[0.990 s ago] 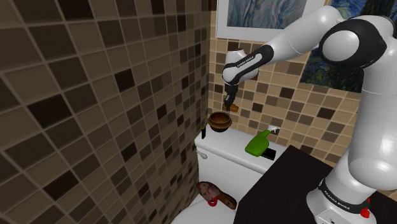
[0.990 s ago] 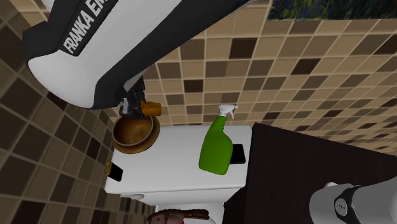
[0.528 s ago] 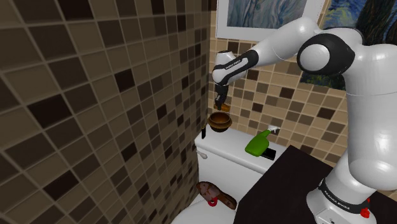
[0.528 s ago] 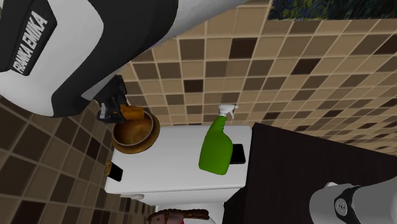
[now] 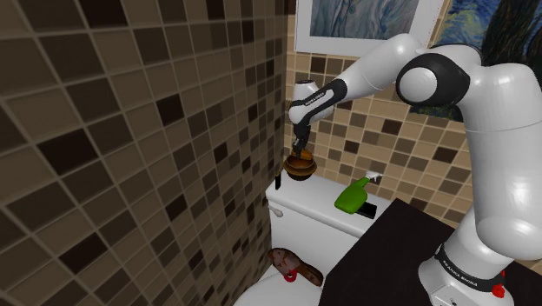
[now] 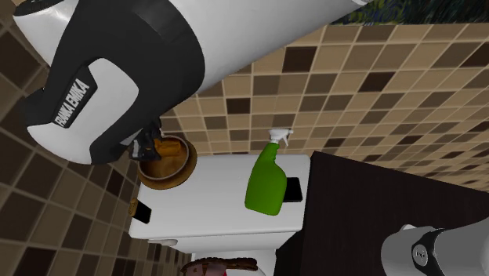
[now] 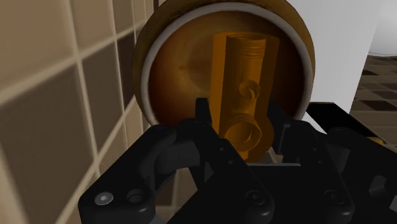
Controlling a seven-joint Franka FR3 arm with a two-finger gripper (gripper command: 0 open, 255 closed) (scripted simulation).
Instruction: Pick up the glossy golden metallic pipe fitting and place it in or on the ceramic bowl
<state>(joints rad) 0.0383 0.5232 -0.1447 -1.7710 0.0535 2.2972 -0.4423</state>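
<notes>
Two fingers point(image 7: 202, 118) clasp pipe fitting point(image 7: 245, 89) within bowl point(image 7: 145, 73) rim

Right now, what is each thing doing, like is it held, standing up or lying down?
gripper: shut on the pipe fitting.
pipe fitting: golden, clasped by the gripper, hanging over the bowl's hollow.
bowl: brown, upright on the white tank lid, open side up.
spray bottle: green, lying on its side on the tank lid.
</notes>
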